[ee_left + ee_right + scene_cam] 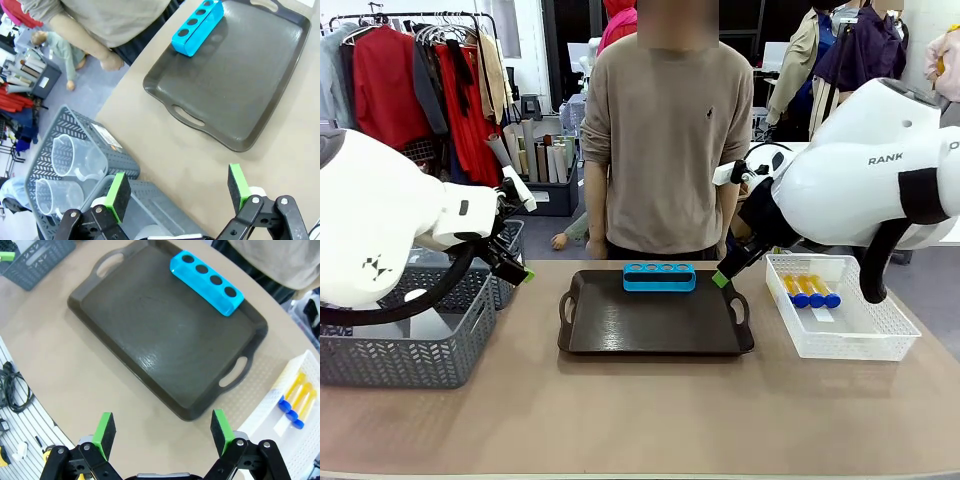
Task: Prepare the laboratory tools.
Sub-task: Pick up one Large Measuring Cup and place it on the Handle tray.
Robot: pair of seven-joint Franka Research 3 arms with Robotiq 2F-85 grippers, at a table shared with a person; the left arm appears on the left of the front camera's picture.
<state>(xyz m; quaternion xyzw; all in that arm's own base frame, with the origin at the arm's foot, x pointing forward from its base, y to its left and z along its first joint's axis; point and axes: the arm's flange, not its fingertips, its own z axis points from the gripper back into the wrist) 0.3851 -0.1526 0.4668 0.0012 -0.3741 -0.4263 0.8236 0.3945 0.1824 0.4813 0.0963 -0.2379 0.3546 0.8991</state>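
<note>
- Three slim yellow-orange tubes with blue caps (810, 290) lie side by side in a white mesh basket (850, 345) at the robot's right end of the tabletop (640, 410). Their capped ends point towards the robot's side.
- In the right wrist view the same tubes sit at the picture's lower right edge, inside the basket's white wall.
- Two clear handled measuring beakers (70, 155) stand upright next to each other in a grey slatted basket (100, 145) at the robot's left end, seen from above in the left wrist view.
- A nearer grey basket (400, 360) holds a whitish translucent vessel (420, 315). The arm's cable crosses in front of it, so its shape is hard to make out.
- The left claw (178, 190) is spread wide and holds nothing. It hangs above bare tabletop between the grey baskets and the tray.
- The right claw (162, 432) is likewise spread and empty. It is raised over the tabletop by the tray's right handle, apart from the white basket.
- A dark brown handled tray (620, 345) lies mid-tabletop between the two baskets' ends.
- A small blue four-hole rack (659, 277) rests along the tray's far edge, its holes unfilled.
- A person (670, 130) in a beige top stands at the far side, just behind the rack, arms down.
</note>
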